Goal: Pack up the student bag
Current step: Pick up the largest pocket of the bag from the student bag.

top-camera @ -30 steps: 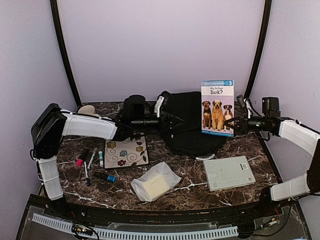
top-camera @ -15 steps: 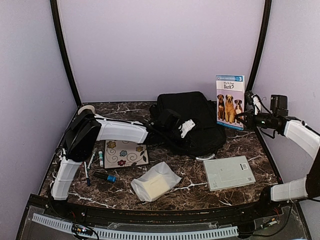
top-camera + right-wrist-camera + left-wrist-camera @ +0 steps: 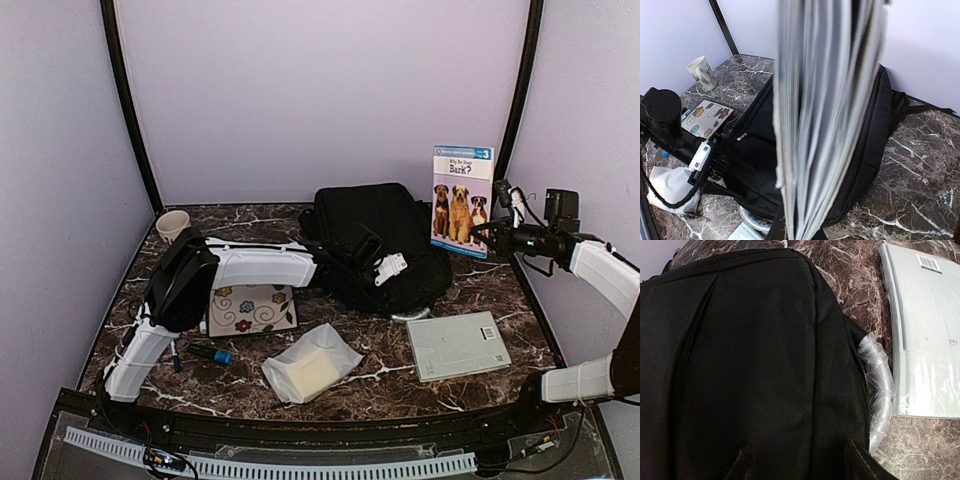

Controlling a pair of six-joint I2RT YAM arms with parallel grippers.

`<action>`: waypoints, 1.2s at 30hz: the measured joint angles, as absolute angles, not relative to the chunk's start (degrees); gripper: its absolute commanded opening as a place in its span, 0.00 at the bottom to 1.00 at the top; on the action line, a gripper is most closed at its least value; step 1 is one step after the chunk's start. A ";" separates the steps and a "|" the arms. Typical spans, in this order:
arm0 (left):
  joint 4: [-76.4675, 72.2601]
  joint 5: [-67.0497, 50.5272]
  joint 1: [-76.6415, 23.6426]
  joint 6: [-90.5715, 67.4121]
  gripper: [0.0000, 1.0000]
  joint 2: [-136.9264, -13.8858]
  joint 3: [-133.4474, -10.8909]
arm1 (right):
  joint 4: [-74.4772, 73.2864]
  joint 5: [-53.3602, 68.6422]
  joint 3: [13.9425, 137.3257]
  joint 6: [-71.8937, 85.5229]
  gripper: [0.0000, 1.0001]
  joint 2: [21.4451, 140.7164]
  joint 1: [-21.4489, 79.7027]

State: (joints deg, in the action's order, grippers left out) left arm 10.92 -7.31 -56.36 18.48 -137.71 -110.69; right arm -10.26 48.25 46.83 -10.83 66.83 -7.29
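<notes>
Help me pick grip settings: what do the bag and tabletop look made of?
The student bag: matte black soft fabric, judging by its seams, folds and zipper. The table: dark marble-patterned top with white veins; real stone or laminate, unclear.

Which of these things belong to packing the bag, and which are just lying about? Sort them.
In the job: large black fabric backpack; dog-cover paperback book, held upright in the right gripper's jaws.

Lying about, untouched (may be packed later): floral square notebook; pale grey flat booklet; plastic-wrapped white pack; blue-capped marker; cream mug.
</notes>
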 measured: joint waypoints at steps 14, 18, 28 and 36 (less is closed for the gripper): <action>17.54 0.01 -59.61 26.50 0.69 -140.25 -116.20 | -10.28 49.17 46.81 -10.92 0.00 66.81 -7.29; 17.72 1.63 -60.05 27.44 0.67 -140.25 -116.22 | -10.28 49.23 46.81 -11.33 0.00 66.81 -7.29; 18.55 9.54 -61.21 28.40 0.24 -141.99 -118.72 | -10.31 49.50 46.78 -11.51 0.00 66.81 -7.29; 17.28 12.99 -60.88 27.86 0.00 -141.95 -118.74 | -12.01 47.88 47.94 -9.34 0.00 66.81 -7.29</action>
State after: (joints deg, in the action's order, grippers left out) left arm 17.28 12.99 -60.88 27.86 -141.95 -118.74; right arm -12.01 47.88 47.94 -9.34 66.81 -7.29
